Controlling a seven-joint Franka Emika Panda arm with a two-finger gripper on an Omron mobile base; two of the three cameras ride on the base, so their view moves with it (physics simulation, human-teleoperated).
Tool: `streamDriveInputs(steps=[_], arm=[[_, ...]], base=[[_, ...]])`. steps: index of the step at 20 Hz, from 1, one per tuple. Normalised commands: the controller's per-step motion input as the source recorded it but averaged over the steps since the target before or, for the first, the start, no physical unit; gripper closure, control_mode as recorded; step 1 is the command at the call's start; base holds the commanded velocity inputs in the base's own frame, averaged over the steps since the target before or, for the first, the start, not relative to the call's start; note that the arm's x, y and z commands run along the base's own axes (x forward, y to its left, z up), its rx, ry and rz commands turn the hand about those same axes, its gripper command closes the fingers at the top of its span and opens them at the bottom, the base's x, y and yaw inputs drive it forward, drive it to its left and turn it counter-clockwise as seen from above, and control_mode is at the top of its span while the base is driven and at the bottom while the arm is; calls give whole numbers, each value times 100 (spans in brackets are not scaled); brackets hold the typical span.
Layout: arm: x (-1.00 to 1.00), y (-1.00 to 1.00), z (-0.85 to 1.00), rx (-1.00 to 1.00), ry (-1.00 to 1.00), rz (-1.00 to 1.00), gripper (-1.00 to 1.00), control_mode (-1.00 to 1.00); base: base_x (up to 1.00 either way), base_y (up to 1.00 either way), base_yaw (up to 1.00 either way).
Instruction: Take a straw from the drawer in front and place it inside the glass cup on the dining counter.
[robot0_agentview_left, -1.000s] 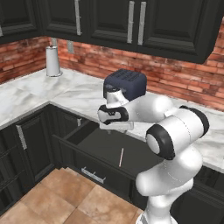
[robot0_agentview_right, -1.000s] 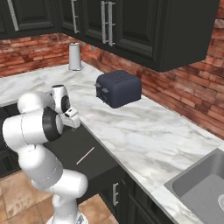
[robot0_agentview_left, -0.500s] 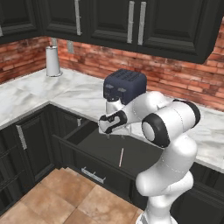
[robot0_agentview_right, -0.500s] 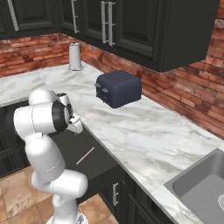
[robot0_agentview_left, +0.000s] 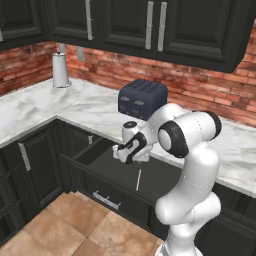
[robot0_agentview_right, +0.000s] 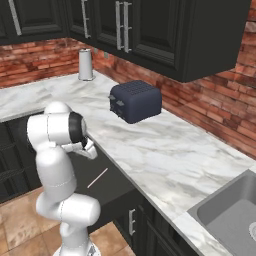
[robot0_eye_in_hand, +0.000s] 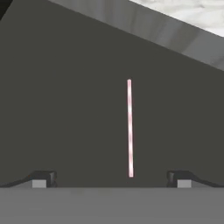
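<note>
The black drawer (robot0_agentview_left: 107, 172) stands pulled out below the marble worktop, its silver bar handle (robot0_agentview_left: 106, 200) on the front. A thin pale straw (robot0_agentview_left: 138, 179) lies flat on the drawer's dark floor (robot0_eye_in_hand: 65, 109), also seen as the straw (robot0_agentview_right: 97, 178) and the straw (robot0_eye_in_hand: 130, 127). My gripper (robot0_agentview_left: 126, 153) hangs open just above the drawer's back part, slightly left of the straw. In the hand view the gripper (robot0_eye_in_hand: 110, 179) has its fingertips (robot0_eye_in_hand: 41, 179) spread wide, with the straw's near end between them and nothing held. The glass cup and dining counter are out of view.
A dark blue toaster (robot0_agentview_left: 142, 98) stands on the marble worktop (robot0_agentview_right: 165, 150) behind the drawer. A paper towel roll (robot0_agentview_left: 60, 70) is at the far left by the brick wall. A sink (robot0_agentview_right: 235, 215) lies to the right. Black cabinet doors (robot0_agentview_left: 25, 165) flank the drawer.
The hand has come down from worktop height toward the open drawer, and the arm's elbow has swung up and over it. The straw has not moved.
</note>
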Motion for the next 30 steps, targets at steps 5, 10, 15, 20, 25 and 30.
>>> streamDriveInputs(steps=[5, 10, 15, 20, 25, 30], arm=[[2, -19, -32, 0, -2, 0, -100, -100], [0, -24, -26, 0, 0, 0, -100, -100], [0, -21, -24, 0, 0, 0, -100, -100], [10, -10, -21, 0, 0, 0, -100, -100], [17, 0, -26, 0, 0, 0, -100, -100], [23, 0, -23, 0, 0, 0, -100, -100]], base=[[0, 0, 0], [0, 0, 0], [0, 0, 0], [0, 0, 0], [0, 0, 0], [0, 0, 0]])
